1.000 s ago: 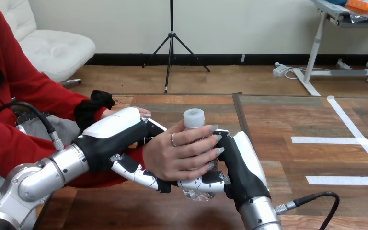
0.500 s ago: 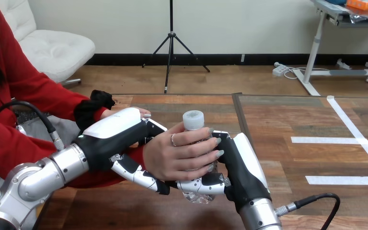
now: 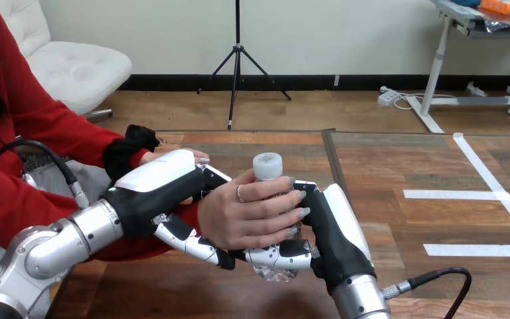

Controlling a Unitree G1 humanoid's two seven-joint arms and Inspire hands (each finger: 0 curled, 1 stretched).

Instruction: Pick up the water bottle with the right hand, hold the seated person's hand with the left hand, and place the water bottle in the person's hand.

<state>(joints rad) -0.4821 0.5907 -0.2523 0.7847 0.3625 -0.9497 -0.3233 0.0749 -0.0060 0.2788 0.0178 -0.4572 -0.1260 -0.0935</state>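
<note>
A clear water bottle (image 3: 267,166) with a white cap stands upright above the table's near middle. My right hand (image 3: 335,229) is shut on it from the right, thumb curled round its lower part. The person's hand (image 3: 249,216) reaches in from the left and wraps its fingers round the bottle's middle, so both hands are on it. My left hand (image 3: 163,174) is shut on the person's hand near the wrist, with fingers behind it and the thumb (image 3: 192,242) underneath. Most of the bottle's body is hidden.
The person's other hand (image 3: 198,158) rests on the wooden table (image 3: 398,166) just behind my left hand. White tape lines (image 3: 498,199) mark the table's right part. A black cable (image 3: 431,279) leaves my right wrist.
The person's fingers have closed a little tighter round the bottle. My two hands and the bottle have stayed where they were.
</note>
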